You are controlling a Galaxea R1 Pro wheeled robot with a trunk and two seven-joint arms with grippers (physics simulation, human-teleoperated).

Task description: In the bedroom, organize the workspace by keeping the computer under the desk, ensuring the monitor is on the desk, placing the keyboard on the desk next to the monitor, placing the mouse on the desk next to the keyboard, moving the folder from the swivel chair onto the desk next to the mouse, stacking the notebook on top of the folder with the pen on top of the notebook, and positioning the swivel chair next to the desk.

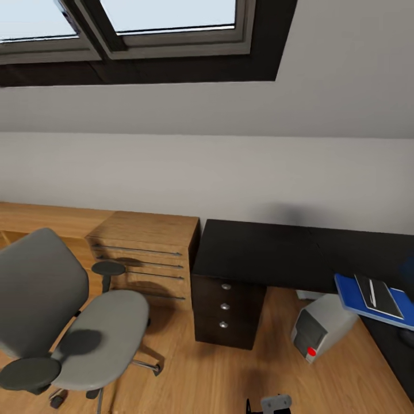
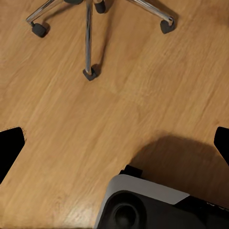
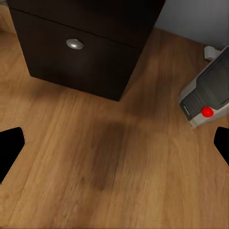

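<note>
Head view: the swivel chair (image 1: 69,310) is standing on the wood floor, well apart from the table (image 1: 259,253). The blue folder (image 1: 351,296) is lying on the table, the notebook (image 1: 376,296) on it, the pen (image 1: 372,292) on the notebook. The computer (image 1: 322,328) is sitting tilted beneath the table edge.

Left wrist view: my left end effector (image 2: 114,143) is hanging open over the floor near the chair's casters.

Right wrist view: my right end effector (image 3: 114,148) is hanging open between the drawer unit (image 3: 86,52) and the computer (image 3: 210,95).
</note>
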